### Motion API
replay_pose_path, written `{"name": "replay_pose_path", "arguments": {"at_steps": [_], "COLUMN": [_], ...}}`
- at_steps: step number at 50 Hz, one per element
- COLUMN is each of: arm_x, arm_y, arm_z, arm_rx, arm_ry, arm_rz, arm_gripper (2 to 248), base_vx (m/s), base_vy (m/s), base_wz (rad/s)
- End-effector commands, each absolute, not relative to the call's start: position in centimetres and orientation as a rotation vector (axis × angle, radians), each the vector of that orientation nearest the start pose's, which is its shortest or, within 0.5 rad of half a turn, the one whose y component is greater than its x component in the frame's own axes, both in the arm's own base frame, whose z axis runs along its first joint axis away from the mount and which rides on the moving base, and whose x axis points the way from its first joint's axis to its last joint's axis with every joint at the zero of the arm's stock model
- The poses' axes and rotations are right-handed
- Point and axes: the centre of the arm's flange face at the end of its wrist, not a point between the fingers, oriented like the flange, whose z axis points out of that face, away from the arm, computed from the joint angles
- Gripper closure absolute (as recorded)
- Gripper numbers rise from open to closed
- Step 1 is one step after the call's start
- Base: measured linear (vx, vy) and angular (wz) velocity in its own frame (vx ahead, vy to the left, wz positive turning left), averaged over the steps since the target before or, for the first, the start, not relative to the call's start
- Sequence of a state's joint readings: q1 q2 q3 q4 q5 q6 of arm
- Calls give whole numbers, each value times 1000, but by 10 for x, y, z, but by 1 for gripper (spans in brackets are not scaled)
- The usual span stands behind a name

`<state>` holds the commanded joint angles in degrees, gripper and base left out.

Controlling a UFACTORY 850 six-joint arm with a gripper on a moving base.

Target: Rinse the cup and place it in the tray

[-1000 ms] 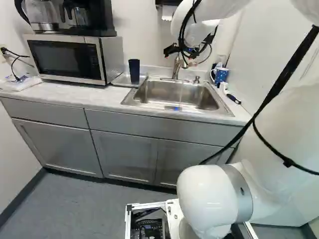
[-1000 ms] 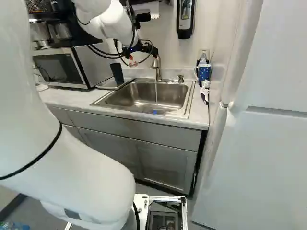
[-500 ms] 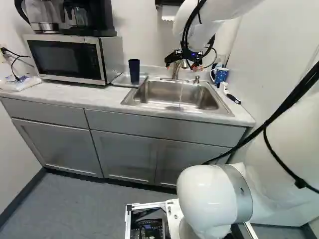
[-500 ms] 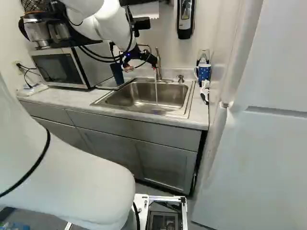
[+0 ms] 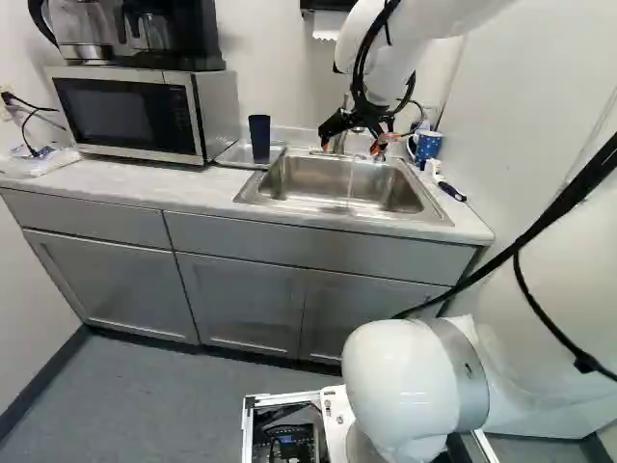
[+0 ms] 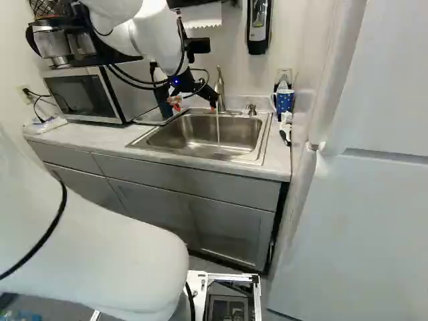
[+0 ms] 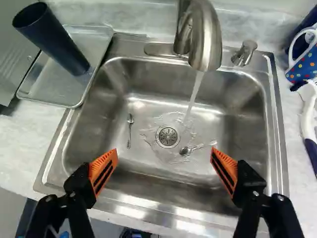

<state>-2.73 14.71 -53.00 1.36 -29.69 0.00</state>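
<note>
- Hangs the gripper [image 5: 350, 147] above the sink [image 7: 133, 206], with the faucet [image 7: 207, 39] taken as twelve o'clock from the drain [image 7: 168, 137].
- Keeps the jaws released and spread wide, with orange pads [image 7: 103, 169] at eight and four o'clock from the drain in the wrist view.
- Has the dark blue cup [image 7: 57, 42] upright, mouth up, in the metal tray [image 7: 47, 84] at ten o'clock, well apart from the jaws.
- Shows the tray on the counter [image 7: 25, 148], just beside the sink.
- Runs a thin stream of water [image 7: 194, 94] from the faucet, landing near the drain, between one and two o'clock.
- Shows a small spoon [image 7: 129, 134] at nine o'clock from the drain and another spoon [image 7: 185, 151] at four.
- Has a dotted blue mug [image 7: 304, 64] on the counter at two o'clock, just outside the sink.
- Shows the microwave [image 5: 125, 114] past the tray, between nine and ten o'clock.
</note>
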Motion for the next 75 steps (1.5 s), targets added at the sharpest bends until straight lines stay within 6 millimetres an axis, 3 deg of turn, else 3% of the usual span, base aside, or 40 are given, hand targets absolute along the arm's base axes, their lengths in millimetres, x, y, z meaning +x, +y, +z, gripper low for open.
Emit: {"name": "replay_pose_path", "arguments": {"at_steps": [33,75], "arm_x": [407,426], "arm_y": [-15,50], "arm_z": [648,650], "arm_rx": [-2964,-2906], "arm_ry": [83,-140], "arm_rz": [-1022,-1029], "arm_gripper": [3,3], "base_vx": [0,0], "base_vy": [0,0], "base_wz": [0,0]}}
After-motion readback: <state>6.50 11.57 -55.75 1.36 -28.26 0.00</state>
